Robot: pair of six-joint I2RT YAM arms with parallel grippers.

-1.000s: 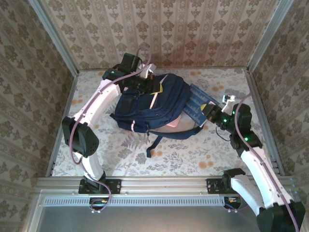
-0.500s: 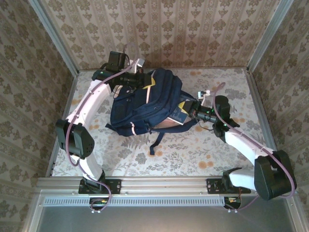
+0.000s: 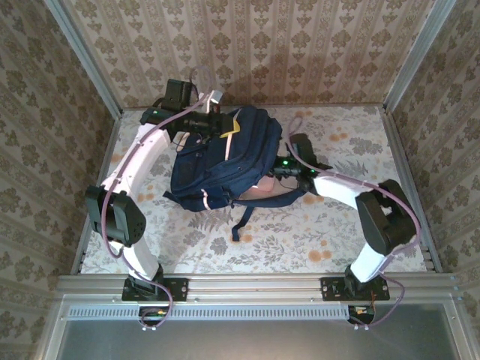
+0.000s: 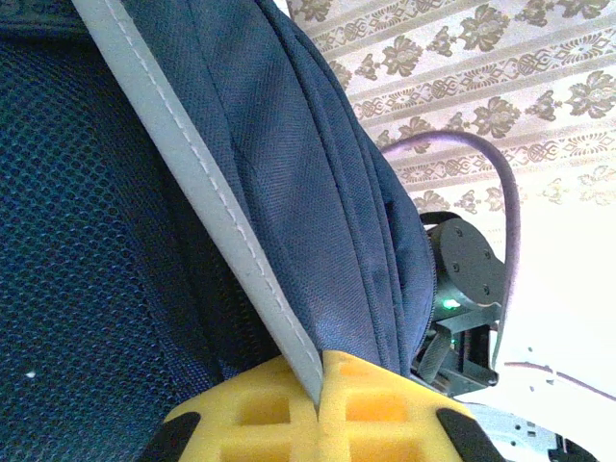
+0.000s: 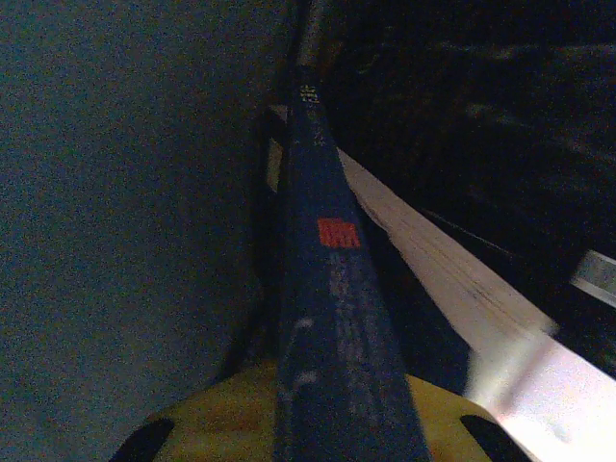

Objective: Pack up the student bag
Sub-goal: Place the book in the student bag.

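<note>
The student bag (image 3: 225, 161) is a navy backpack lying mid-table with its top raised toward the back wall. My left gripper (image 3: 223, 126) holds that top up. In the left wrist view its yellow pads (image 4: 260, 414) are shut on the bag's pale stripe trim (image 4: 212, 202). My right gripper (image 5: 337, 423) is pushed into the bag's right-side opening (image 3: 274, 174), where it is dark. It is shut on a dark blue book (image 5: 327, 308) with a red square on its spine. A separate pale item in the bag shows beside the spine.
A loose shoulder strap (image 3: 238, 221) trails from the bag toward the front. The floral tablecloth (image 3: 337, 232) is bare at the front and right. Patterned walls and an aluminium frame (image 3: 405, 172) close in the table on three sides.
My right arm has swung left and carried the dark blue book from beside the bag into its opening. The left gripper lifted the bag's top and now holds it still.
</note>
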